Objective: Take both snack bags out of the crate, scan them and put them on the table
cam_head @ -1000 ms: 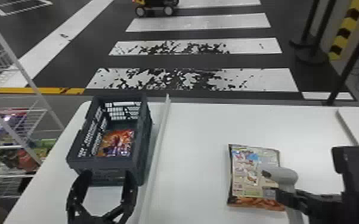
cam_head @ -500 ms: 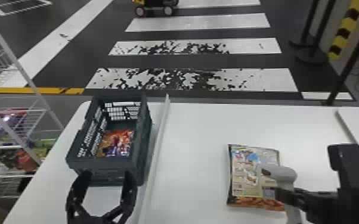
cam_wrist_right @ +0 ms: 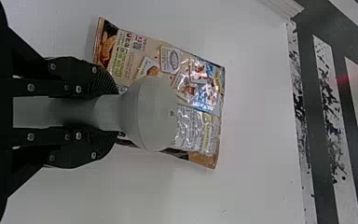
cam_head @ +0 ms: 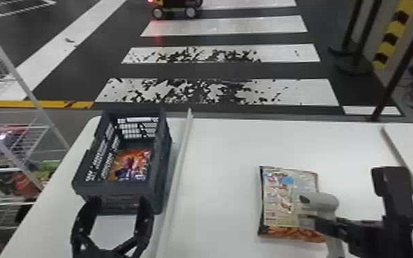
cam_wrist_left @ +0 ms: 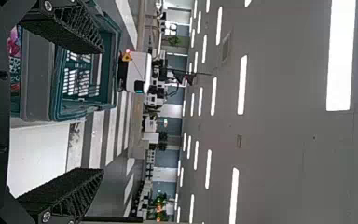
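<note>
"Starting from the left, what do we have in the crate (cam_head: pixel 163 171)?"

"We have the orange snack bag (cam_head: pixel 130 164) lying at the bottom. Our left gripper (cam_head: pixel 119 200) is at the crate's near wall, its fingers spread with nothing between them. It is the nearer hand for that bag."

"And further right?"

"Our beige snack bag (cam_head: pixel 281 199) lies flat on the table (cam_head: pixel 223 154), well apart from the crate. Its long axis runs roughly away from us, slightly slanted."

"So which way does it lie from the scanner (cam_head: pixel 319 200)?"

"Below the scanner's head and off to its left, as we look down from the head. The nose points leftward across the bag, and the head hides part of its right side. We can't tell how much air there is between them."

"How are we holding the tool?"

"Our right gripper (cam_wrist_right: pixel 114 113) has it clenched by the handle, one finger on each side. That arm comes in from the right, the handle dropping below the head."

"Then we take this as the scanning step: the right hand is the near one, and probably needs only a small turn of the nose down onto the code."

"We'd agree, though we can't tell whether it has read."
</note>
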Available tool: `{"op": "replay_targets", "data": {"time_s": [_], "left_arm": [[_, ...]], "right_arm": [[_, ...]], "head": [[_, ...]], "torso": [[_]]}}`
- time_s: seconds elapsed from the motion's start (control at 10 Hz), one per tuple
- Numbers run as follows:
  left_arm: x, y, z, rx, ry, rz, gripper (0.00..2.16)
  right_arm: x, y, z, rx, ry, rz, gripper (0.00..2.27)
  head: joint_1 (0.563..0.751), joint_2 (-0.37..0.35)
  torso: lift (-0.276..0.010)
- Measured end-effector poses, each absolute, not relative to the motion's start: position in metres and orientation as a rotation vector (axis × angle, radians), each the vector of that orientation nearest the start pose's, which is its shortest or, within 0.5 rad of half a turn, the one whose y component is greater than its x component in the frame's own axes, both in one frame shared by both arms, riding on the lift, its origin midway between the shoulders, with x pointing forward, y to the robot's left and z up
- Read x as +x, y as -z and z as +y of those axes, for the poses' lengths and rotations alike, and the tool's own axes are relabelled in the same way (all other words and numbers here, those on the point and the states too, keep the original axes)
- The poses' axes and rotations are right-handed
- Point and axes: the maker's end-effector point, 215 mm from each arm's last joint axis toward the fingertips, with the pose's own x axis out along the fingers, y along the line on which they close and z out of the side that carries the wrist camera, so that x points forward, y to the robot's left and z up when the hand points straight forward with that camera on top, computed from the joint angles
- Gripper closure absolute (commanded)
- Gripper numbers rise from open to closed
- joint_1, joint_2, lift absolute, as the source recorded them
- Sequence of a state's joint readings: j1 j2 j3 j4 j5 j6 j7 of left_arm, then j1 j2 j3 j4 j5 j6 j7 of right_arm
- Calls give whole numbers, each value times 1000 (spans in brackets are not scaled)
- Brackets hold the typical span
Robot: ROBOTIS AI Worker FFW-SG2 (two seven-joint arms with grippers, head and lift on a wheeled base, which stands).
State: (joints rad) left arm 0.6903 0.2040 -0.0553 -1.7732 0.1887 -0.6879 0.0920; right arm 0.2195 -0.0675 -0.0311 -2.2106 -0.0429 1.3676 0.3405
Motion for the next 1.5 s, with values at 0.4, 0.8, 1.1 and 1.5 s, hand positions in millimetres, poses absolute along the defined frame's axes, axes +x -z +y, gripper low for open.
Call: {"op": "replay_targets", "data": {"time_s": [0.4, 0.8, 1.1, 1.5], "left_arm": [[345, 356, 268, -60, -14, -179, 93], [346, 356, 268, -63, -14, -180, 93], [346, 356, 267, -63, -14, -180, 93], [345, 357, 268, -63, -18, -177, 93]], "right_arm": [[398, 469, -224, 134, -225, 926, 2260], [403, 478, -312, 76, -76, 910, 2260], [409, 494, -351, 64, -28, 893, 2260], [414, 505, -352, 72, -32, 881, 1791]], "head": [[695, 83], [695, -50], [695, -124], [695, -127]], "torso": [[-94], [-94], [-94], [-94]]}}
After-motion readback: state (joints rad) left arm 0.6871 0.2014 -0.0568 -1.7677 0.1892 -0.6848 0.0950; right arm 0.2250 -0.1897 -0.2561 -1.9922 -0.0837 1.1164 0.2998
